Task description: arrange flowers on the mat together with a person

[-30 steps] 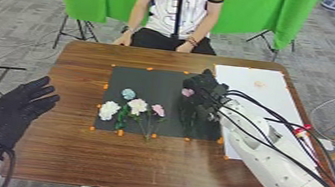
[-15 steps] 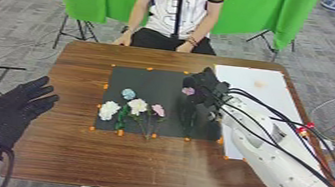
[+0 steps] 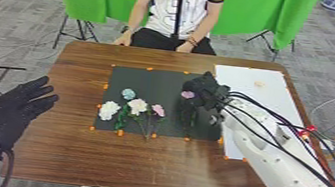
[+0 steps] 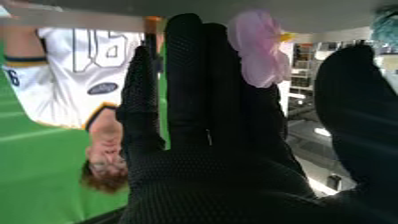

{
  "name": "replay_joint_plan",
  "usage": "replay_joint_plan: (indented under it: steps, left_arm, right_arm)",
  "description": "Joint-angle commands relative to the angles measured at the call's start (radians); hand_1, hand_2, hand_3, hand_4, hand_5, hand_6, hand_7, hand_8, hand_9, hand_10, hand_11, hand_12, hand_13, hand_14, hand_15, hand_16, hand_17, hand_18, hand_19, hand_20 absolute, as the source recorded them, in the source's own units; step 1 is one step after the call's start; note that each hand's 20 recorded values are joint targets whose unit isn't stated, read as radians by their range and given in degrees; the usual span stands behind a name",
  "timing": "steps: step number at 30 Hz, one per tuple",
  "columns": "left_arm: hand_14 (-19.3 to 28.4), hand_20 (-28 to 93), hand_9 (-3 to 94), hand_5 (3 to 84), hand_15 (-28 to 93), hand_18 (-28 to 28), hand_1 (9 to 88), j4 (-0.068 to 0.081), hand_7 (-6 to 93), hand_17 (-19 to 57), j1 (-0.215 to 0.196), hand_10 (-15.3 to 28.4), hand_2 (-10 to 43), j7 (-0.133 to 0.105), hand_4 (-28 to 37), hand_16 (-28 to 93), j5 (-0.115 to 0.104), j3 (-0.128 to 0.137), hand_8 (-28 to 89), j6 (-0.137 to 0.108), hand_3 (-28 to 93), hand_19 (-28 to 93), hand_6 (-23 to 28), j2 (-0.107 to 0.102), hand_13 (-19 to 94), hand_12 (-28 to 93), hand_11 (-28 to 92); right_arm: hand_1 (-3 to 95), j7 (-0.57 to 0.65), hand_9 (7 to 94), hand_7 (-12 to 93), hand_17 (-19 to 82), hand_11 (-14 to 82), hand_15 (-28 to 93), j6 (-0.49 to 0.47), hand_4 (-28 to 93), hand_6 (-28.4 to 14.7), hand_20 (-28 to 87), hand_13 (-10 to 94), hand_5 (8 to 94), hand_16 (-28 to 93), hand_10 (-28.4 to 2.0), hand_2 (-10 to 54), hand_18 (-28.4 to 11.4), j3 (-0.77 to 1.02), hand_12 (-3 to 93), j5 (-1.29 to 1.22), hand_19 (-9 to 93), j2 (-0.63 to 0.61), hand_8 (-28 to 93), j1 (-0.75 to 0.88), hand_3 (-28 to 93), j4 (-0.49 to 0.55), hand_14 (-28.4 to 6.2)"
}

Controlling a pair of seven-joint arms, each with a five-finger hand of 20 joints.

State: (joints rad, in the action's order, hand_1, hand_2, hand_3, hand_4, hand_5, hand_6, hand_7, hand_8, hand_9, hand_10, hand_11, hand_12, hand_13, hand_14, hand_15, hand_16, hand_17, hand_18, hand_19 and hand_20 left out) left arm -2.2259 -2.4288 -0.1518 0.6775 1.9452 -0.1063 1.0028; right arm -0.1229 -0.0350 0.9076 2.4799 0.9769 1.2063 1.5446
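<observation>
Near the middle of the head view, the black mat holds flowers at its lower left: a white one, a pale blue one, a second white one and a light pink one, their stems running down the frame. A mauve-pink flower lies just beside my right hand, over the mat's right part.

In the right wrist view, I have my right hand open, fingers straight and thumb well apart, the mauve-pink petals close by the fingers; whether they touch, I cannot tell. My left hand is open too, at the left of the frame by the table edge, a brown strip between it and the mat. Between the light pink and mauve-pink flowers I have a band of mat. My right arm crosses the white sheet at right.
</observation>
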Motion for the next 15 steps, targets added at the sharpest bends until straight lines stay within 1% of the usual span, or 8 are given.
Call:
replay_joint_plan:
  steps: [1, 5, 7, 11, 15]
  left_arm:
    - [16.7, 15, 33.6, 40.1, 36, 23.5, 25.1, 0.005, 13.4, -7.1, -0.011, 14.1, 1.0, 0.007, -26.0, 1, 0.002, -0.001, -8, 0.005, 71, 49, 6.0, 0.01, 27, 14, 21]
    - [16.7, 15, 33.6, 40.1, 36, 23.5, 25.2, 0.003, 13.4, -7.1, -0.013, 14.1, 1.0, 0.006, -26.0, 1, 0.001, 0.0, -8, 0.002, 71, 49, 6.0, 0.011, 27, 14, 21]
    - [16.7, 15, 33.6, 40.1, 36, 23.5, 25.2, 0.003, 13.4, -7.1, -0.013, 14.1, 1.0, 0.006, -26.0, 1, 0.001, 0.0, -8, 0.003, 71, 49, 6.0, 0.01, 27, 14, 21]
    - [16.7, 15, 33.6, 40.1, 36, 23.4, 25.1, 0.004, 13.4, -7.1, -0.012, 14.1, 1.1, 0.006, -26.0, 1, 0.001, -0.001, -8, 0.002, 71, 49, 6.0, 0.01, 27, 14, 21]
    - [16.7, 15, 33.6, 40.2, 36, 23.4, 25.2, 0.004, 13.4, -7.1, -0.011, 14.1, 1.1, 0.007, -26.1, 1, 0.002, 0.0, -8, 0.002, 71, 49, 6.1, 0.01, 27, 14, 21]
  right_arm:
    - [17.3, -0.009, 58.3, 31, 15, 18.5, 49, 0.033, -21, 0.3, 43, 50, 50.4, 24, -9.9, 14.9, -19.0, -0.004, 20.1, -0.035, 57, -0.009, -15, -0.002, 87, 0.001, -9.3]
    - [21.4, -0.008, 65.4, 29, 17, 16.2, 44, 0.061, -21, 1.7, 43, 57, 54.2, 23, -8.4, 21.8, -18.5, -0.018, 17.0, -0.036, 57, -0.007, -15, -0.009, 85, -0.008, -8.0]
    - [24.3, -0.007, 67.6, 29, 17, 15.6, 42, 0.076, -23, 2.1, 43, 59, 55.2, 25, -7.9, 23.8, -18.0, -0.023, 16.0, -0.039, 57, -0.007, -10, -0.01, 83, -0.012, -7.5]
    - [29.4, -0.011, 70.1, 30, 18, 14.3, 40, 0.1, -25, 3.1, 43, 62, 57.0, 25, -7.0, 24.2, -17.2, -0.029, 15.0, -0.036, 56, -0.006, -5, -0.014, 80, -0.018, -6.5]
    - [33.8, -0.016, 73.1, 30, 19, 14.1, 38, 0.126, -26, 3.8, 43, 65, 58.7, 26, -5.9, 21.7, -16.7, -0.035, 14.4, -0.028, 57, -0.004, -5, -0.016, 79, -0.027, -5.9]
